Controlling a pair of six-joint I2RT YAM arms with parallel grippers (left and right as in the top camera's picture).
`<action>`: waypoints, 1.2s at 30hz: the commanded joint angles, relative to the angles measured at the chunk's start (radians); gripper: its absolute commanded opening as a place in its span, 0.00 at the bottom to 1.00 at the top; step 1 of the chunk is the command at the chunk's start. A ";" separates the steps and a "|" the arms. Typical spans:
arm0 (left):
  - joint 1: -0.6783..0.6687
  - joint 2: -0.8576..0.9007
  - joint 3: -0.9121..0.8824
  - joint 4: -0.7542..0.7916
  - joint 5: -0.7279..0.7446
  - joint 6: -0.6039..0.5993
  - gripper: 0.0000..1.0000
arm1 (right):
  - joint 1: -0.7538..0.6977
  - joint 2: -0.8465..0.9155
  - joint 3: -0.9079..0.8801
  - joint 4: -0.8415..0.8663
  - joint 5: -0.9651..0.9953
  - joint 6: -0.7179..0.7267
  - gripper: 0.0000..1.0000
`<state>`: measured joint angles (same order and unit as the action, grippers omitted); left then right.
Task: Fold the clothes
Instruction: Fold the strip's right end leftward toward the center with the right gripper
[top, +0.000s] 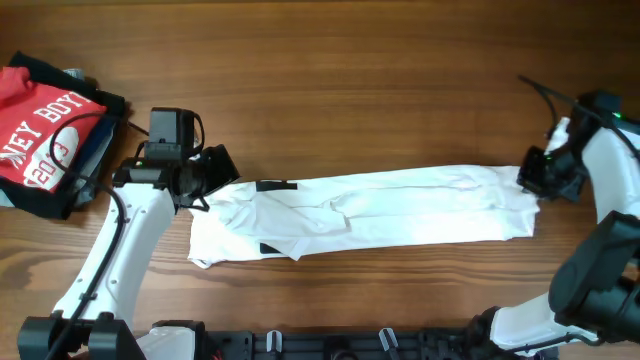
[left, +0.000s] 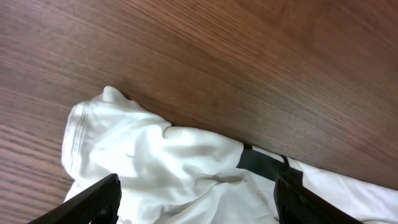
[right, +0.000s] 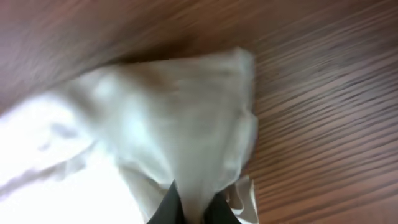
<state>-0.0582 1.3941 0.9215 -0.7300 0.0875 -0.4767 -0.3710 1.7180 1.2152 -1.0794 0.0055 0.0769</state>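
Observation:
The white T-shirt (top: 370, 212) lies folded into a long strip across the middle of the table, with black marks near its left end. My left gripper (top: 207, 183) hovers at that left end, open. In the left wrist view its two fingers (left: 99, 200) stand wide apart over the crumpled white cloth (left: 161, 168), beside a black bar print (left: 261, 165). My right gripper (top: 535, 180) is at the strip's right end, shut on the cloth. The right wrist view shows white fabric (right: 180, 130) pinched between the dark fingertips (right: 166, 208) and drawn up from the wood.
A pile of other garments sits at the far left: a red shirt with white lettering (top: 40, 125) on top of black and blue ones (top: 85, 160). Bare wooden table (top: 360, 90) surrounds the strip. The arm bases line the near edge.

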 joint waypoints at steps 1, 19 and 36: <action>0.004 -0.014 0.015 -0.008 0.010 -0.003 0.79 | 0.118 -0.010 0.022 -0.042 0.004 -0.021 0.04; 0.004 -0.014 0.014 -0.017 0.010 -0.002 0.79 | 0.700 -0.007 0.021 -0.040 -0.075 0.224 0.06; 0.004 -0.014 0.014 -0.027 0.009 -0.002 0.79 | 0.768 -0.007 0.020 0.028 -0.166 0.237 0.21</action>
<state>-0.0578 1.3941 0.9215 -0.7567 0.0879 -0.4763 0.3904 1.7180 1.2182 -1.0462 -0.1242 0.3099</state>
